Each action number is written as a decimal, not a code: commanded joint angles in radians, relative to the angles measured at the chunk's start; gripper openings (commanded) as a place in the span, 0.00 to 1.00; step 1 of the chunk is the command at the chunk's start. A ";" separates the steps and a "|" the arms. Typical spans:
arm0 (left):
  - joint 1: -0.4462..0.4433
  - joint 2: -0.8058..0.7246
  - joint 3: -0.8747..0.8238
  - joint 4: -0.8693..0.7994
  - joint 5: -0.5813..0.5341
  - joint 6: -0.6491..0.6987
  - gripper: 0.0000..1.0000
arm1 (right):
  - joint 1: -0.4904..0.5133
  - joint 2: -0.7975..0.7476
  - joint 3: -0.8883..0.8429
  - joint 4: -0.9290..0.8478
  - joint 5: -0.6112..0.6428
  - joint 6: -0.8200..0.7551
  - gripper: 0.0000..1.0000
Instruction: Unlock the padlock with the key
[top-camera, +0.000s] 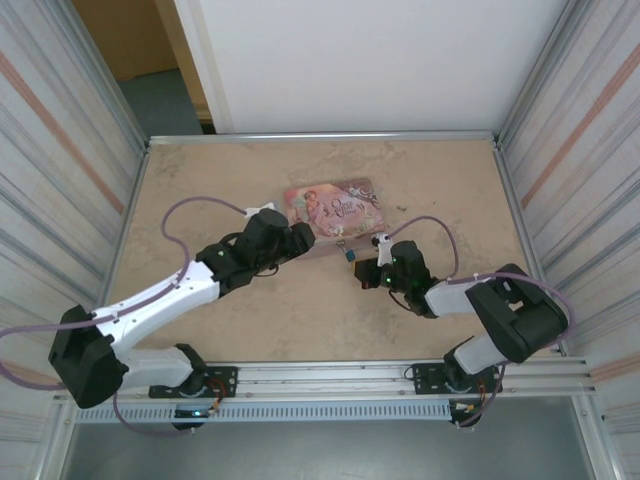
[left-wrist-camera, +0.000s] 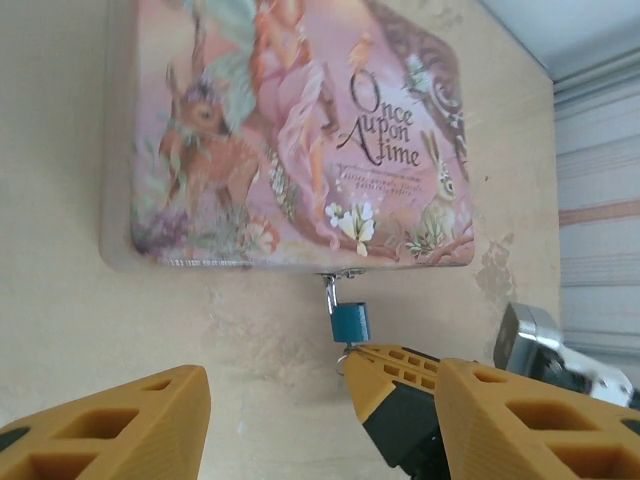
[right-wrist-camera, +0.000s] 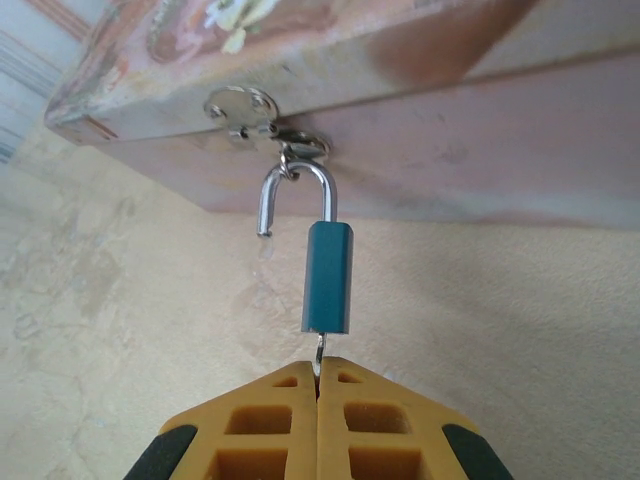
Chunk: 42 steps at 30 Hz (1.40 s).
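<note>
A tiny blue padlock (right-wrist-camera: 327, 277) hangs by its silvery shackle (right-wrist-camera: 300, 175) from the latch of the pink illustrated tin (right-wrist-camera: 400, 120). One end of the shackle stands free of the blue body. My right gripper (right-wrist-camera: 318, 375) is shut on the key (right-wrist-camera: 320, 352), whose thin metal enters the padlock's underside. From above, the padlock (top-camera: 350, 254) lies just in front of the tin (top-camera: 335, 205), with the right gripper (top-camera: 362, 268) right beside it. My left gripper (top-camera: 300, 238) is open beside the tin's near left corner. In its wrist view, the padlock (left-wrist-camera: 350, 322) is ahead, with nothing between its fingers (left-wrist-camera: 120, 425).
The beige tabletop (top-camera: 260, 320) is walled by striped fabric curtains left and right. A metal rail (top-camera: 330, 375) runs along the near edge by the arm bases. Purple cables loop from both arms over the table.
</note>
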 joint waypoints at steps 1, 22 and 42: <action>-0.003 -0.042 0.015 -0.044 -0.072 0.139 0.63 | -0.021 0.045 -0.006 -0.012 -0.065 0.055 0.00; 0.216 -0.173 -0.176 -0.013 0.131 0.123 0.73 | -0.041 -0.078 0.001 -0.185 0.017 0.017 0.36; 0.377 0.022 -0.162 0.181 0.518 0.205 0.80 | -0.097 -0.178 0.032 -0.085 -0.174 0.167 1.00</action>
